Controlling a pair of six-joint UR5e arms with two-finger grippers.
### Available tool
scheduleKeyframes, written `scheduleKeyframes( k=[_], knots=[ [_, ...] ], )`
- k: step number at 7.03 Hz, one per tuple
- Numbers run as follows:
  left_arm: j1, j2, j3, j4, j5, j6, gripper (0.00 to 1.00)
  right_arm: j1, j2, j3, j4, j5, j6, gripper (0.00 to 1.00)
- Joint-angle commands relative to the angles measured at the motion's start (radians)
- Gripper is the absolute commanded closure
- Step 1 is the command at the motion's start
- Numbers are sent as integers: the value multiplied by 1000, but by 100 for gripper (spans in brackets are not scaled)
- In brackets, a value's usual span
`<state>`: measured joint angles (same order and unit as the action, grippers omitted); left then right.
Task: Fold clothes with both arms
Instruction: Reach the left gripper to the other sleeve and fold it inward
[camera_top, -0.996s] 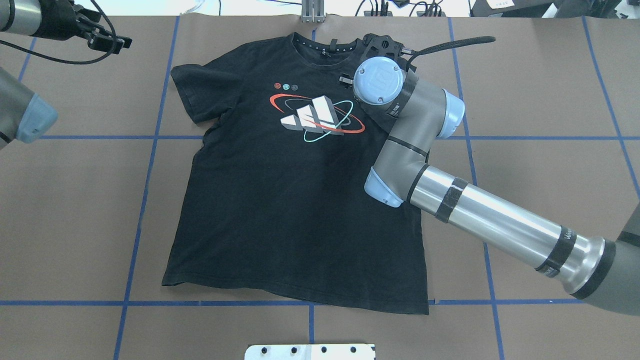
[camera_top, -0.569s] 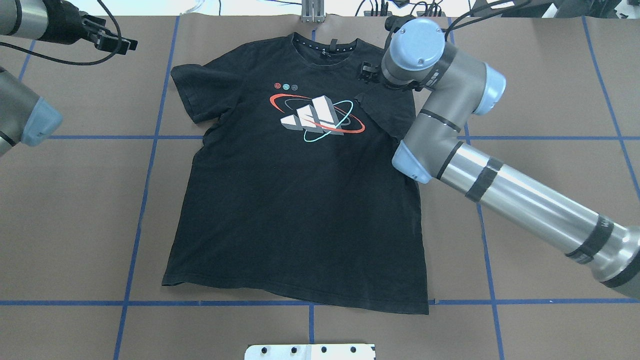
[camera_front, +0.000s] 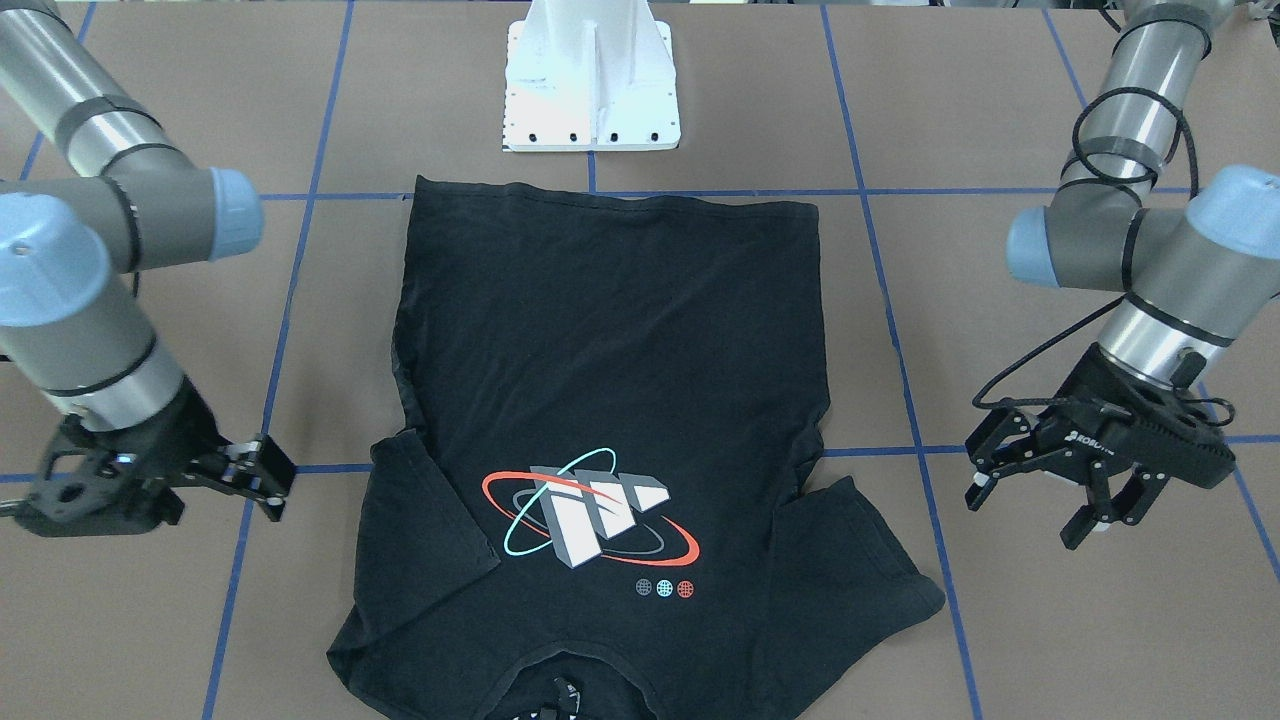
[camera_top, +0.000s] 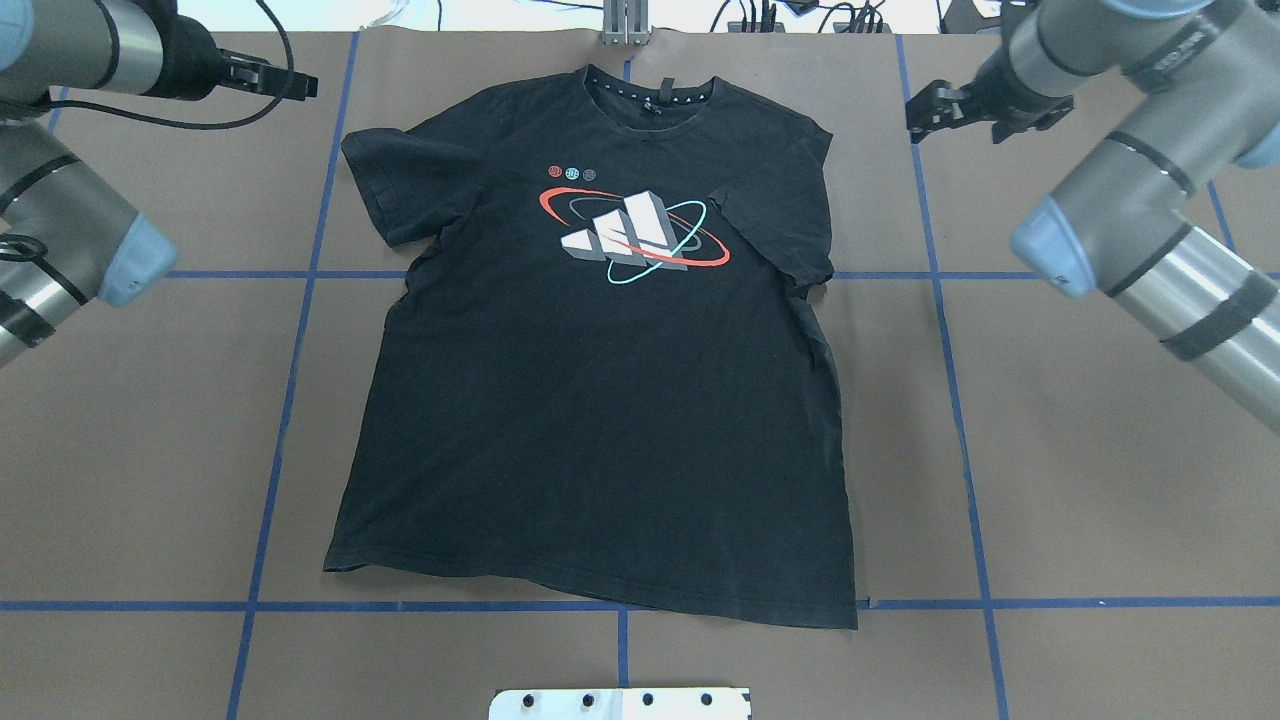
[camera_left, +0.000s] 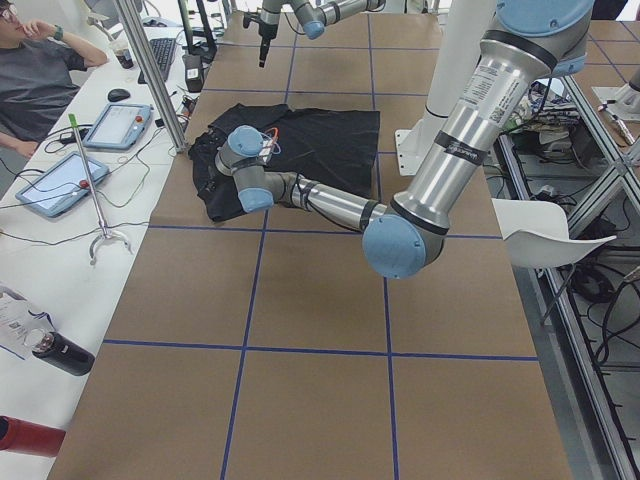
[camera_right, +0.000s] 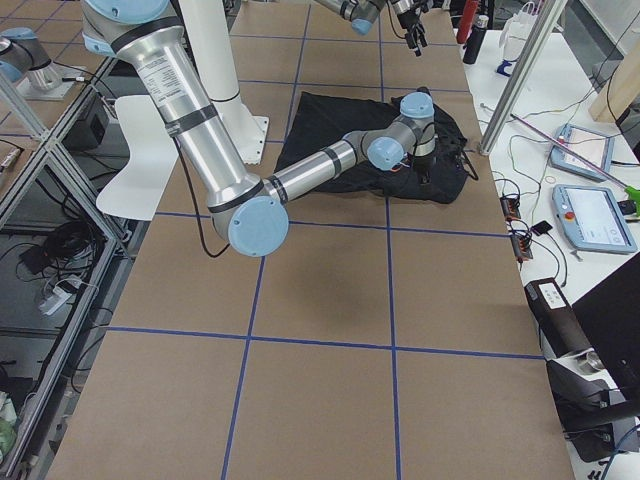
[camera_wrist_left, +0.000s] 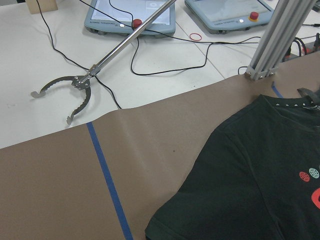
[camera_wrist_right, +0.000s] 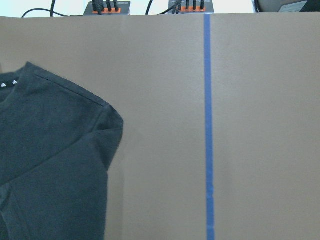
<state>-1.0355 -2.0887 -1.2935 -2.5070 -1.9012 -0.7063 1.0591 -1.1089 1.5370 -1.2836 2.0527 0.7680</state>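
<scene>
Right arm's black gripper (camera_front: 272, 483) has pulled away from the black short-sleeved T-shirt (camera_top: 600, 420), which lies flat on the table. It and the left black gripper (camera_front: 1030, 505) move beside the T-shirt's shoulders, fingers apart, holding nothing. Pinch the spread-out sleeve (camera_top: 385, 190) by its edge and fold it gently.

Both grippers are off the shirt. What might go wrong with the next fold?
1. On the T-shirt, the right sleeve is folded in over the chest while the left sleeve lies spread, so the fold may come out lopsided.
2. The left gripper and right gripper hang beside the flat cloth, both open; a pinch might catch only the top layer or miss.
</scene>
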Motion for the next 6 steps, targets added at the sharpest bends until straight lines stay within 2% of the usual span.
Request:
scheduleKeyframes(
  k=[1,2,3,5,6],
  knots=[
    [43,-118,158,-12,124,-22,0,108,-152,52,7,75,-212,0],
    [52,-160,245,-62,175,-24,0,149,-225,76,7,96,-286,0],
    [61,-180,297,-91,183,-22,0,186,-283,93,7,121,-373,0],
    [98,-214,360,-95,256,-27,0,206,-315,117,7,135,-395,0],
    [109,-223,411,-142,260,-28,0,206,-313,117,7,135,-392,0]
  ],
)
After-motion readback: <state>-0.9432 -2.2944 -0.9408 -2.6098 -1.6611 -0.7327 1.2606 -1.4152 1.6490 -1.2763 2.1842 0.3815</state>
